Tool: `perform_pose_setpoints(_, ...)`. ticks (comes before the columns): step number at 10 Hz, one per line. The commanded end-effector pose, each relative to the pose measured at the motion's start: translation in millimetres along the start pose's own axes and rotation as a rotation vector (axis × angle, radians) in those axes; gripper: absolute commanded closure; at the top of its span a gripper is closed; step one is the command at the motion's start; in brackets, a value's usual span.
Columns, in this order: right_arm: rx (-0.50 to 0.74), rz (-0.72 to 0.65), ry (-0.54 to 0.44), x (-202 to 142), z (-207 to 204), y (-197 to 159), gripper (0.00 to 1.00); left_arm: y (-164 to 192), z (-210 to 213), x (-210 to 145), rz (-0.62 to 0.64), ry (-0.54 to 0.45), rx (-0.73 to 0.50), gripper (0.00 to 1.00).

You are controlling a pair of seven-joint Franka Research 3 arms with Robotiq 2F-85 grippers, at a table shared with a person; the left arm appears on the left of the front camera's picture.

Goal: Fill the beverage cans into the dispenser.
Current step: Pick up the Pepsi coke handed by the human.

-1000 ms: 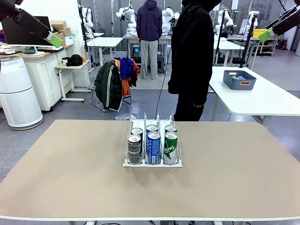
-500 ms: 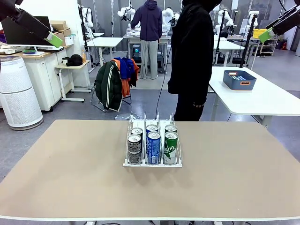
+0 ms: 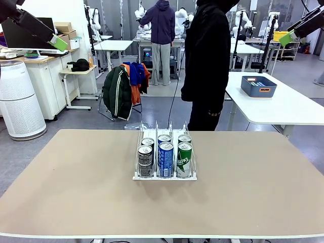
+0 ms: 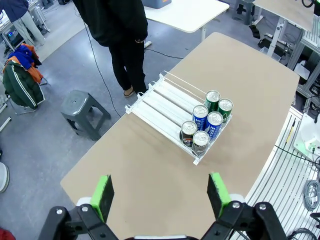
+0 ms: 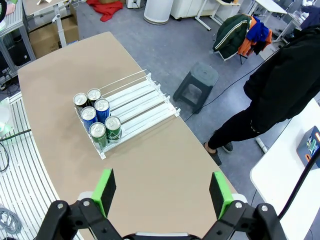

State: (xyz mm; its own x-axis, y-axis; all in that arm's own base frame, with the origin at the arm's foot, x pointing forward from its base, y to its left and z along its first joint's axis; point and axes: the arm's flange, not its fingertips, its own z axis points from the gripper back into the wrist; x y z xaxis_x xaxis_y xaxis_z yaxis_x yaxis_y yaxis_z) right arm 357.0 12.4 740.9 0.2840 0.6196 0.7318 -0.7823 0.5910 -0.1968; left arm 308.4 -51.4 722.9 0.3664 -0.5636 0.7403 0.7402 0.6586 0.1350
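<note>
Six slim cans (image 3: 166, 159), paired dark, blue and green with silver tops, stand at the near end of the white, wire-divided dispenser (image 3: 164, 178) at centre frame. The left gripper (image 4: 160, 192) and right gripper (image 5: 162, 192) hover high above, fingers spread apart and empty.

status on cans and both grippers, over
Left gripper open, raised high, holding nothing; right gripper the same. Six slim aluminium drink cans stand in the white wire-divided dispenser, two per lane. Person in black stands at far side.
</note>
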Motion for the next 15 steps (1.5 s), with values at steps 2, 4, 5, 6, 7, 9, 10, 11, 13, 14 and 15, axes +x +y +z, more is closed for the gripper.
perform_pose_setpoints(2, 0.0, -0.001, -0.001, -0.1, -0.3, 0.1, 0.0, 1.2, -1.0, -1.2, 0.008, 0.003, -0.002, 0.0)
perform_pose_setpoints(4, 0.0, -0.001, -0.001, -0.1, -0.3, 0.1, 0.0, 1.2, -1.0, -1.2, 0.008, 0.003, -0.002, 0.0)
perform_pose_setpoints(5, 0.0, -0.001, -0.001, -0.1, -0.3, 0.1, 0.0, 1.2, -1.0, -1.2, 0.008, 0.003, -0.002, 0.0)
perform_pose_setpoints(6, 0.0, -0.001, -0.001, -0.1, -0.3, 0.1, 0.0, 1.2, -1.0, -1.2, 0.008, 0.003, -0.002, 0.0)
perform_pose_setpoints(7, 0.0, -0.001, -0.001, -0.1, -0.3, 0.1, 0.0, 1.2, -1.0, -1.2, 0.008, 0.003, -0.002, 0.0)
perform_pose_setpoints(9, 0.0, -0.001, -0.001, -0.1, -0.3, 0.1, 0.0, 1.2, -1.0, -1.2, 0.008, 0.003, -0.002, 0.0)
perform_pose_setpoints(10, 0.0, -0.001, -0.001, -0.1, -0.3, 0.1, 0.0, 1.2, -1.0, -1.2, 0.008, 0.003, -0.002, 0.0)
perform_pose_setpoints(11, 0.0, -0.001, -0.001, -0.1, -0.3, 0.1, 0.0, 1.2, -1.0, -1.2, 0.008, 0.003, -0.002, 0.0)
perform_pose_setpoints(13, 0.0, -0.001, -0.001, -0.1, -0.3, 0.1, 0.0, 1.2, -1.0, -1.2, 0.008, 0.003, -0.002, 0.0)
perform_pose_setpoints(14, 0.0, -0.001, -0.001, -0.1, -0.3, 0.1, 0.0, 1.2, -1.0, -1.2, 0.008, 0.003, -0.002, 0.0)
perform_pose_setpoints(15, 0.0, -0.001, -0.001, -0.1, -0.3, 0.1, 0.0, 1.2, -1.0, -1.2, 0.008, 0.003, -0.002, 0.0)
